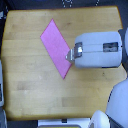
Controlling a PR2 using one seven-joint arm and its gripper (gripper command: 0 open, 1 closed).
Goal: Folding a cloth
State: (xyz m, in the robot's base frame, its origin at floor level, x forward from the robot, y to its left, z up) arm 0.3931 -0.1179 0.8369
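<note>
The pink-magenta cloth (55, 46) lies flat on the wooden tabletop (30, 75) as a long slanted four-sided shape, running from the upper left to a point at the lower right. My gripper (70, 55) reaches in from the exterior view's right and its metal tip rests at the cloth's right edge, near the lower point. The jaws look closed together, but whether they pinch the fabric is too blurred to tell.
The grey-white forearm (100, 49) covers the table's right middle. White rounded robot parts (119, 102) sit at the lower right corner. The table's edges show at the top, left and bottom, with dark floor beyond.
</note>
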